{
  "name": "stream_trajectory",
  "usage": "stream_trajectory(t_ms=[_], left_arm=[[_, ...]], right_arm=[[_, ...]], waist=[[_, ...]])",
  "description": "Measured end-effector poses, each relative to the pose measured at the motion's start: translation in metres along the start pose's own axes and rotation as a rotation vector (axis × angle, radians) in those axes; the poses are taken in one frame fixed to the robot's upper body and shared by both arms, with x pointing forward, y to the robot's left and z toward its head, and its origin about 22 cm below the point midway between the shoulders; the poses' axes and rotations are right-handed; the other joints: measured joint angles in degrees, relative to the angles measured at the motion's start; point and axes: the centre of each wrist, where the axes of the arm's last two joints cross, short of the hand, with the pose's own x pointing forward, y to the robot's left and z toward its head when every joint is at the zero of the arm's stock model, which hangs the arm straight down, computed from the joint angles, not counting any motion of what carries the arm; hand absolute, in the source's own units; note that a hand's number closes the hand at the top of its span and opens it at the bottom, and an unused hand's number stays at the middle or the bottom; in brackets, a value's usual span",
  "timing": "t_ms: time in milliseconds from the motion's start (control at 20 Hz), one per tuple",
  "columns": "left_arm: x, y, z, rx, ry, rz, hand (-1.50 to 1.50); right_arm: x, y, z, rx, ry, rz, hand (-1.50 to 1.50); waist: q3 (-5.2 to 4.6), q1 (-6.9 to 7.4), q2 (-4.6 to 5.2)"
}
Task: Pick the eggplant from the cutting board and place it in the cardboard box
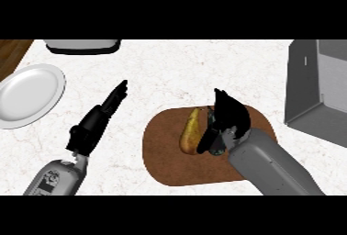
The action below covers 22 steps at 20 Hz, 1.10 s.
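Observation:
A yellow-brown, elongated eggplant (190,132) lies lengthwise on the round brown cutting board (163,156) in the middle of the counter. My right hand (229,118) is over the board just right of the eggplant. Its fingers are straight and point away from me, and its thumb (207,141) reaches down to the eggplant's right side. Nothing is curled round the eggplant. The box (318,87) looks grey and stands tilted at the right edge. My left hand (98,121) rests open left of the board, fingers straight.
A white plate (27,94) lies at the left edge. A white and black appliance (81,46) stands at the back. A strip of dark wood (10,53) shows in the far left corner. The counter's top is pale marble.

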Motion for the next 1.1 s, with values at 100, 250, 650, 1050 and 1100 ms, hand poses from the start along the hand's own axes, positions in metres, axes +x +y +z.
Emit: stream_trajectory(t_ms=[100, 250, 650, 1050, 1100], left_arm=[[-0.003, 0.002, -0.001, 0.004, 0.004, 0.000, 0.00], [-0.003, -0.001, 0.002, 0.000, 0.002, 0.003, 0.00], [-0.002, -0.003, -0.005, 0.000, -0.004, 0.004, 0.00], [-0.010, 0.001, 0.001, 0.001, -0.003, 0.007, 0.00], [-0.007, 0.002, 0.000, -0.002, -0.005, 0.010, 0.00]], right_arm=[[-0.002, 0.005, 0.001, 0.008, 0.001, 0.004, -1.50], [-0.002, 0.009, 0.001, 0.026, 0.005, -0.001, -1.50], [-0.004, 0.023, -0.008, 0.091, 0.037, 0.006, -1.50], [-0.010, 0.034, -0.012, 0.116, 0.061, 0.016, -1.50], [-0.015, 0.033, -0.016, 0.115, 0.074, 0.019, -1.50]], waist=[[0.00, -0.13, 0.00], [-0.01, -0.06, -0.02], [-0.03, -0.11, -0.04], [-0.11, 0.02, -0.26], [-0.11, 0.03, -0.28]])
